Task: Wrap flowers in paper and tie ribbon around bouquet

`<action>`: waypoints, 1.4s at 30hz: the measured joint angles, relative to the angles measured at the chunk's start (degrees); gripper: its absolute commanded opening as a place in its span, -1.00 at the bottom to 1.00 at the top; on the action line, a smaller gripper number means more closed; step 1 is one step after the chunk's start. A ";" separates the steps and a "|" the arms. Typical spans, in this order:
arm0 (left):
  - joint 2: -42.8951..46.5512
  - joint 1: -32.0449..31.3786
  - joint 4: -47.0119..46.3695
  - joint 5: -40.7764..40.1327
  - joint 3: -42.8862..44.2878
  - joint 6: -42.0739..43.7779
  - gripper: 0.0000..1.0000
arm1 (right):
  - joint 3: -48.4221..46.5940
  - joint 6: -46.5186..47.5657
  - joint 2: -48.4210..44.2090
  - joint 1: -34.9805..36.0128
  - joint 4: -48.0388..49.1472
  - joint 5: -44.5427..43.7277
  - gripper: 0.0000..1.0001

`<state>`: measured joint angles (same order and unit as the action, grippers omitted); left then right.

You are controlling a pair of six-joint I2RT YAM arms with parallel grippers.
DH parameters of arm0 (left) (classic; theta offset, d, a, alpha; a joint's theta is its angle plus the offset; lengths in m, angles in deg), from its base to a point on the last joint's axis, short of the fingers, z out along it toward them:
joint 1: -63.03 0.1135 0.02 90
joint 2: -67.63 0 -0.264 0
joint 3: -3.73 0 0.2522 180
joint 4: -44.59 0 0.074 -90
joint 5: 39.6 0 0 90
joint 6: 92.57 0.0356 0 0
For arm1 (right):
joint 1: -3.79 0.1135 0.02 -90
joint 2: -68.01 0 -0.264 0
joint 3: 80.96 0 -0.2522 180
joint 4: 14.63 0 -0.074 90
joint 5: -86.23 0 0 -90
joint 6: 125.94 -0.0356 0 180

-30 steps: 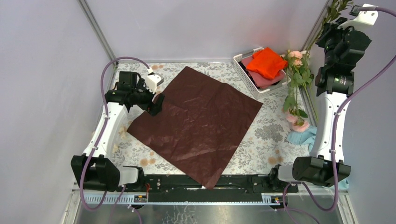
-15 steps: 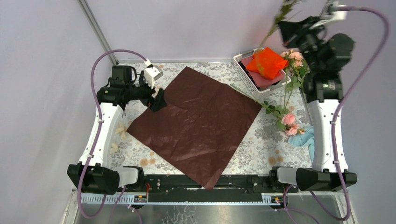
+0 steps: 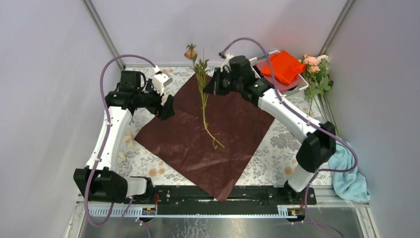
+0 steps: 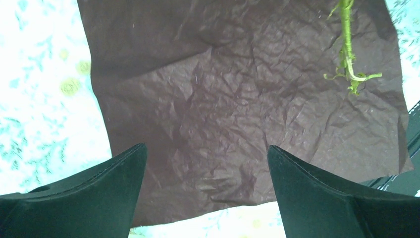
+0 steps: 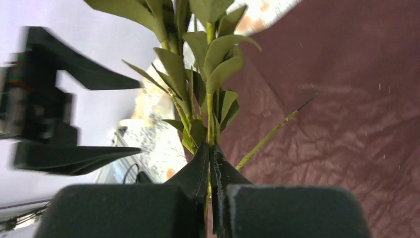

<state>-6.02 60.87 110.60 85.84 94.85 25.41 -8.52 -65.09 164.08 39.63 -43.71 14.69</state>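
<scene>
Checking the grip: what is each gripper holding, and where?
Right gripper pinches a flower on its leafy upper stem. Left gripper is open, holding nothing.

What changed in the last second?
Right arm swung from the far-right corner leftward over the paper, its fingers still shut on one flower stem, which is now over the sheet. Left fingers stayed open at the paper's left corner; the paper did not move.

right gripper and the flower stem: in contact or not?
Touching. The right wrist view shows the right gripper pinched shut on the flower stem, which rises from between its fingers.
</scene>
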 measured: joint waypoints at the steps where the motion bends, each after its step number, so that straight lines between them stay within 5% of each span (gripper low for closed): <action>1: -0.04 0.09 0.07 -0.81 -1.11 0.02 0.97 | 1.27 -0.96 1.11 0.31 0.15 -0.26 -1.00; 10: 0.11 0.39 0.35 -3.78 -5.55 1.27 0.98 | -1.05 -1.46 19.10 0.52 -2.12 -4.68 -0.97; 14: 0.37 0.39 0.33 -4.46 -6.75 1.57 0.97 | -5.66 -0.24 26.32 0.31 -3.80 -7.52 0.05; 19: 0.39 0.39 0.26 -4.94 -7.63 1.77 0.97 | -14.08 2.84 31.71 -1.25 -10.34 -10.91 0.31; 22: 0.70 0.39 0.22 -5.40 -8.48 2.32 0.97 | -11.69 4.98 27.74 -4.07 -11.37 -14.58 0.43; 25: 1.27 0.46 0.07 -5.53 -9.42 2.60 0.97 | 2.21 5.51 14.91 -10.54 -9.18 -17.62 0.56; 31: 2.23 0.70 -0.87 -5.46 -12.33 2.60 0.98 | 32.00 -4.61 -12.85 -36.41 -0.63 -22.51 0.52; 42: 2.03 0.70 -1.79 -5.75 -14.62 3.32 0.97 | 34.27 -29.14 -2.49 -40.72 -3.43 -28.59 0.61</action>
<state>-3.99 61.57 108.81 80.09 80.23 28.74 25.75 -94.22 161.59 -1.09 -47.14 -13.90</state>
